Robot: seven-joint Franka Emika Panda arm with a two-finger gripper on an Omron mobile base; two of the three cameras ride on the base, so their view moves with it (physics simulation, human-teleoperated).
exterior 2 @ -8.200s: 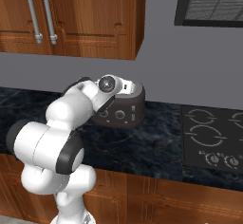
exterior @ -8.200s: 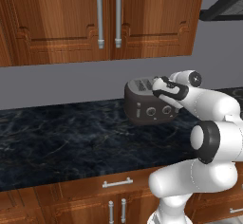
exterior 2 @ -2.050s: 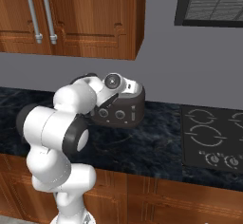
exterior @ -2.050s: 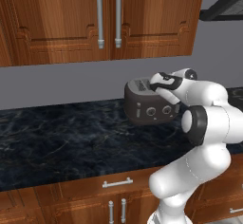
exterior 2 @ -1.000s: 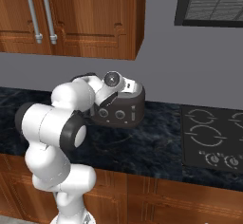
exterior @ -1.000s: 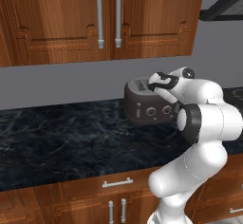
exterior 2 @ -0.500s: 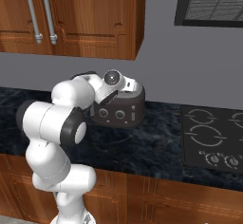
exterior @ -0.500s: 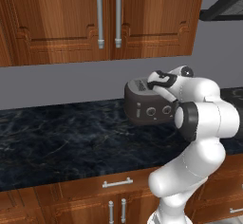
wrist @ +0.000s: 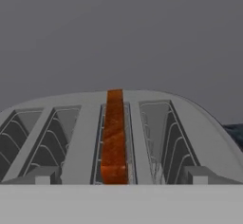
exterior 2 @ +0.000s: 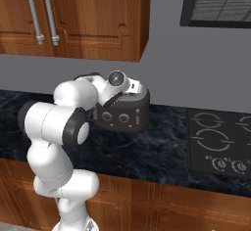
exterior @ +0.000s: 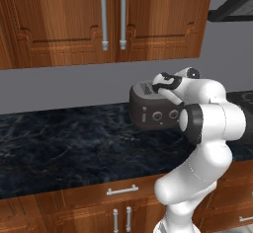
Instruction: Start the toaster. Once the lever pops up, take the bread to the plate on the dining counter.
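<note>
Black marbled countertop (exterior: 64,148) under wooden wall cabinets (exterior: 108,19), grey wall behind. Gripper (exterior: 159,86) jaws apart, over toaster (exterior: 148,109) top; bread (wrist: 114,137) upright in third slot, countertop (exterior 2: 220,142) at 3 o'clock.

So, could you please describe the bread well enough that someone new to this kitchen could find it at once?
Below the wooden wall cabinets, a dark grey toaster stands on the black marbled counter. The bread stands on edge in one of its middle slots, an orange-brown slice; the slots beside it show bare wire guides.
</note>
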